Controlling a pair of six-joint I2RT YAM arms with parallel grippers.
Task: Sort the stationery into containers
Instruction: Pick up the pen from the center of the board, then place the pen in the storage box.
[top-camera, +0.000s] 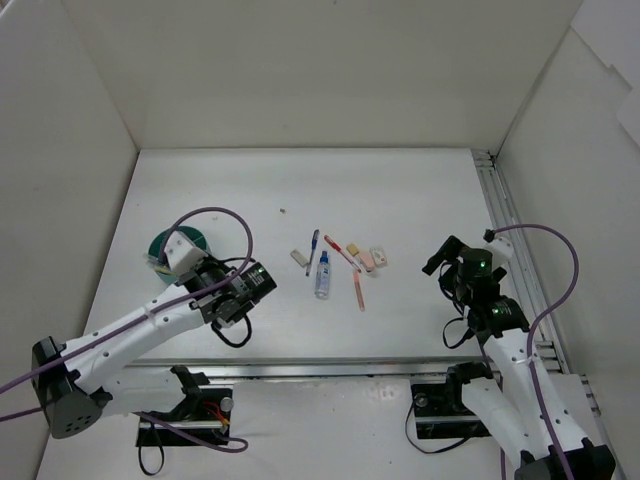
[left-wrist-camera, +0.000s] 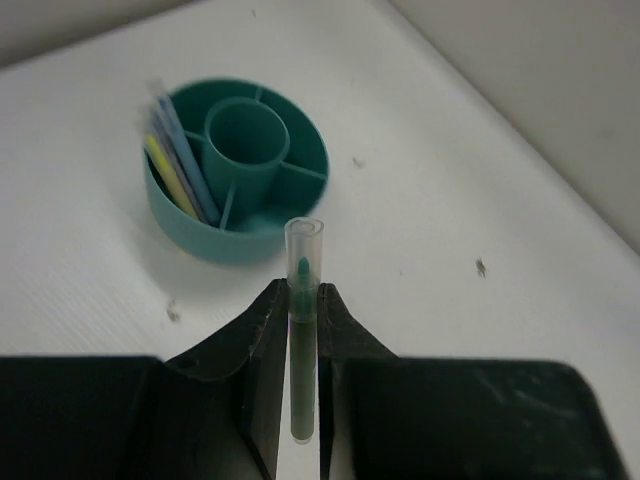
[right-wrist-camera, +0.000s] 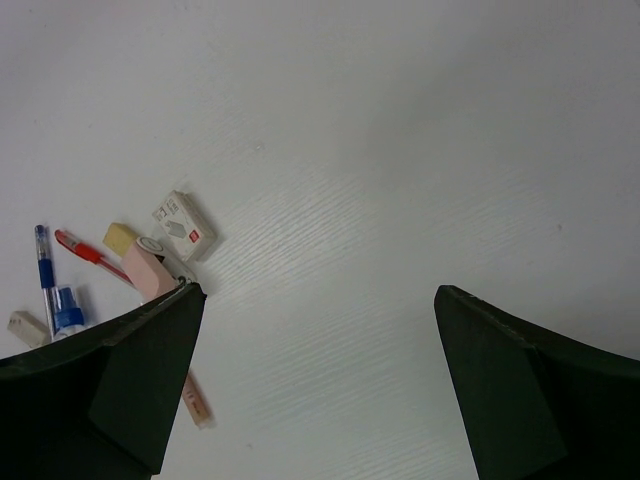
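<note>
My left gripper (left-wrist-camera: 303, 292) is shut on a green pen (left-wrist-camera: 303, 345) with a clear cap, which points toward the teal container (left-wrist-camera: 200, 235) just ahead. One outer compartment of the container holds blue and yellow pens (left-wrist-camera: 180, 170). From above, my left gripper (top-camera: 185, 262) partly covers the container (top-camera: 165, 242). Loose stationery lies mid-table: a blue pen (top-camera: 312, 252), a blue-capped tube (top-camera: 322, 275), a red pen (top-camera: 340, 250), a pink pen (top-camera: 359, 290) and small erasers (top-camera: 367, 260). My right gripper (top-camera: 440, 258) hangs open to their right, holding nothing (right-wrist-camera: 318, 290).
White walls enclose the table on the left, back and right. A metal rail (top-camera: 505, 230) runs along the right edge. In the right wrist view a white boxed eraser (right-wrist-camera: 184, 225), a tan eraser (right-wrist-camera: 120, 238) and a pink eraser (right-wrist-camera: 145, 268) lie beside the left finger.
</note>
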